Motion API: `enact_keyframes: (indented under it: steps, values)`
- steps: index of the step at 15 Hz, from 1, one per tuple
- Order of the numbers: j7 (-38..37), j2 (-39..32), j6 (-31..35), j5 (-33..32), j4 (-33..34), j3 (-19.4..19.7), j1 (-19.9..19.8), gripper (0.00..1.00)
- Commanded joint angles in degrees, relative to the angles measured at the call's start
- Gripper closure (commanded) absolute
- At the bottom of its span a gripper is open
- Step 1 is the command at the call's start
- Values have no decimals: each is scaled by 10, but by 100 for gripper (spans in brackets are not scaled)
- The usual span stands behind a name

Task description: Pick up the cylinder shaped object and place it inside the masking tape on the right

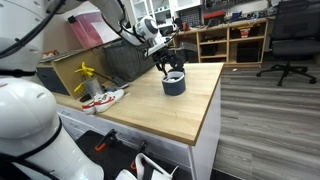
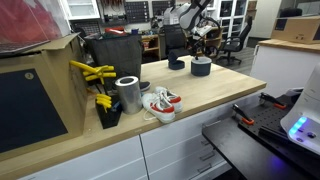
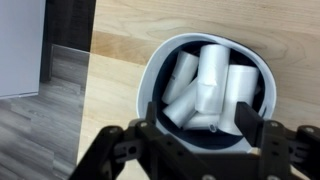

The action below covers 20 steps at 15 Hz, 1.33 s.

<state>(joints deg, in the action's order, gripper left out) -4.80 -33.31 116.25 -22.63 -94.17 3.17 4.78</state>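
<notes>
Exterior view: pincer (image 1: 170,66) hangs just above the dark open container (image 1: 174,84) on the table (image 1: 195,115); cylinder unseen.
Exterior view: pincer (image 2: 200,50) over the container (image 2: 201,67).
Wrist view: jaws wide apart, gripping nothing. Whitish cylinder (image 3: 212,72) lies inside the container among similar pieces (image 3: 240,95), long axis pointing from pincer toward the far rim.
Risk, judged: a finger clipping the rim on lifting could drag the container.

Workshop-lab: wooden workbench (image 1: 170,115), cluttered shelving (image 1: 235,40), office chair (image 1: 292,40).
</notes>
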Motion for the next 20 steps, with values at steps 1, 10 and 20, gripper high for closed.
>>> enact_keyframes:
  steps: [1, 10, 20]
  values:
    - [3, 82, -31, -12, -41, -1, 16, 0]
    - [15, 188, -165, 87, -54, -62, 19, 0]
    - [-120, 340, -28, 128, -261, -86, 33, 0]
